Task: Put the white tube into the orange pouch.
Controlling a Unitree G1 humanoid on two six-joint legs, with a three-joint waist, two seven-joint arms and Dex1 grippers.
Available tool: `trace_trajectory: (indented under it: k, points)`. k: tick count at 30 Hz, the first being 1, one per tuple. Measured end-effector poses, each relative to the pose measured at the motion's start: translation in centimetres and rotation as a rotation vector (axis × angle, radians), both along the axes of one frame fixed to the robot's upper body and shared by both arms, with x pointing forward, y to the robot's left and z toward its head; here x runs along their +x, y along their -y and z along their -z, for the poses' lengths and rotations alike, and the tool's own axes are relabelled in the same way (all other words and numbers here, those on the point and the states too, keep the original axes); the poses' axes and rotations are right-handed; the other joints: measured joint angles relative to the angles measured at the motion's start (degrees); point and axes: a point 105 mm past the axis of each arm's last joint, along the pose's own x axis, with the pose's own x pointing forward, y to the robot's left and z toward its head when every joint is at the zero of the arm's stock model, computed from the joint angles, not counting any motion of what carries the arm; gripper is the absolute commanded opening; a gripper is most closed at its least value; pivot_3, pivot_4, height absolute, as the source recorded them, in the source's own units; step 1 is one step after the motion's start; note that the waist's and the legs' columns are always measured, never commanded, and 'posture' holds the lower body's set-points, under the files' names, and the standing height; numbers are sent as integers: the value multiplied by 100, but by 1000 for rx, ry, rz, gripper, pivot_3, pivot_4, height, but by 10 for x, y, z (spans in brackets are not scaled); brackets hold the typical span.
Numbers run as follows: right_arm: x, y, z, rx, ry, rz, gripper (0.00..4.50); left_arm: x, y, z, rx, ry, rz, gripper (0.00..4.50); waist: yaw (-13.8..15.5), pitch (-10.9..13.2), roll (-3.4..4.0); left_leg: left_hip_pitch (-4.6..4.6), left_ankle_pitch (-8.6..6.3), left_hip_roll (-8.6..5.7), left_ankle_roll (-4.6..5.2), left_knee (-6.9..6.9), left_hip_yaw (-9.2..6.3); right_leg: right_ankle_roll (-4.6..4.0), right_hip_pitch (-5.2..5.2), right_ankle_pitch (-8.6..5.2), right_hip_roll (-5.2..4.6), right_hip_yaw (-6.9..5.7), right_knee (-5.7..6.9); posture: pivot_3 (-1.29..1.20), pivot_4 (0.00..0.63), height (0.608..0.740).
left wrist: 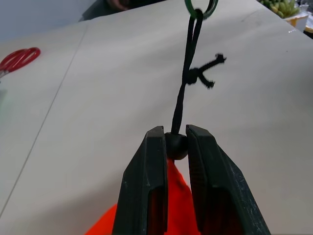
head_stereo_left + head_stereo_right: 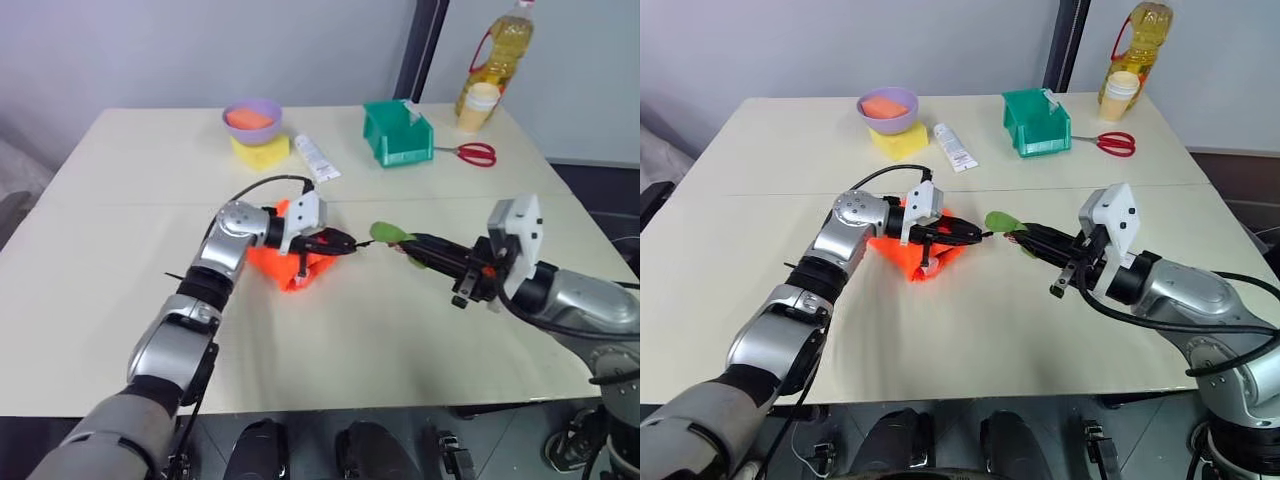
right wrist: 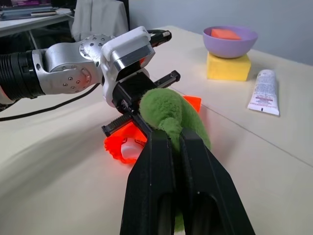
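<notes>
Pinching the black cord stopper (image 1: 176, 146) at the orange pouch (image 2: 290, 266) with our left fingers (image 1: 146, 186), we clamp our right fingers (image 3: 156, 186) on its green plush toy.

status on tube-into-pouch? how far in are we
Early. Done: nothing packed; the white tube lies on the table near the yellow sponge, untouched. In hand: left gripper is shut on the cord's black bead at the orange pouch; right gripper is shut on the green plush toy at the cord's far end. Left: open the mouth, fetch the tube, insert it.
</notes>
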Motion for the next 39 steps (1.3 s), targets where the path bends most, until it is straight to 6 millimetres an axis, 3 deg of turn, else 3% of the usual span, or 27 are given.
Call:
trace_trajectory:
  k: [6, 14, 21, 35, 39]
  points:
    - [0, 0, -1, 2, 5, 0, 0, 0, -3, -1, 2, 4, -2, 97, -4, 0, 0, -9, -5, 2, 9, 35, -1, 0, -4, 0, 0, -1, 25, 0, 150, 740]
    - [0, 4, 2, -19, -9, 9, 0, 9, -42, 7, 128, 33, -67, 97, -18, 0, 0, -2, -5, 3, 9, 37, -1, 0, -7, 0, 1, 0, 46, 0, 150, 740]
    - [0, 5, 3, -20, -13, 9, 0, 6, -60, 25, 199, 21, -89, 97, -8, 0, 0, -4, -5, 3, 9, 41, 0, 0, -7, 0, -1, 1, 46, 0, 150, 740]
    - [6, 11, 4, -24, -13, 31, 0, -2, -64, 32, 185, 27, -103, 97, -15, 0, 0, -2, -6, 3, 10, 42, -1, 0, -6, 0, -1, 1, 47, 0, 150, 740]
    - [7, 10, 4, -32, -12, 27, 0, -5, -64, 32, 127, -43, -128, 97, -16, 0, 0, -3, -6, 3, 11, 42, -1, 0, -6, 0, -1, 0, 48, 0, 150, 740]
